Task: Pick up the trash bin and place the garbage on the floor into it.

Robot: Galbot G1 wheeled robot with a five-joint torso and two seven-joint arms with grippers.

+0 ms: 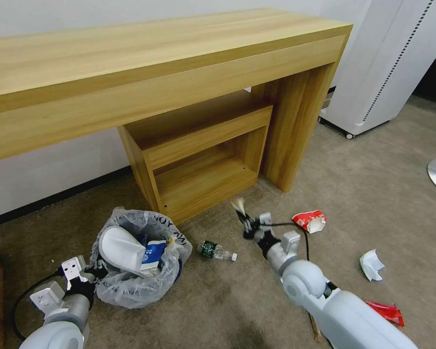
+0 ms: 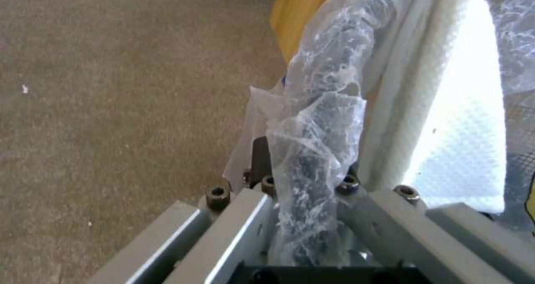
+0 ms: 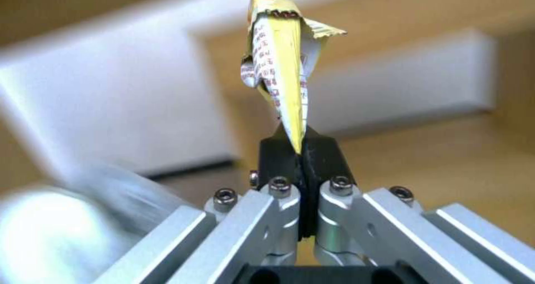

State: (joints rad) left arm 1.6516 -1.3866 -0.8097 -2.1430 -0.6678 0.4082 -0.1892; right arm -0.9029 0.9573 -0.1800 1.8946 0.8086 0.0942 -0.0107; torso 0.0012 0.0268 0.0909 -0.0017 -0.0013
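— Beige carpet floor beneath a wooden bench: what is the robot holding?

— Its left gripper is clamped on the bag-lined rim of the trash bin, which tilts beside the bench's lower shelf with a white slipper and a blue-white carton inside. Its right gripper, raised over the carpet, pinches a yellow-and-white wrapper scrap.

— And the rest of the litter?

— On the carpet: a clear bottle just beside the bin, a red-white wrapper farther right, a white paper scrap, and a red wrapper by the right arm.
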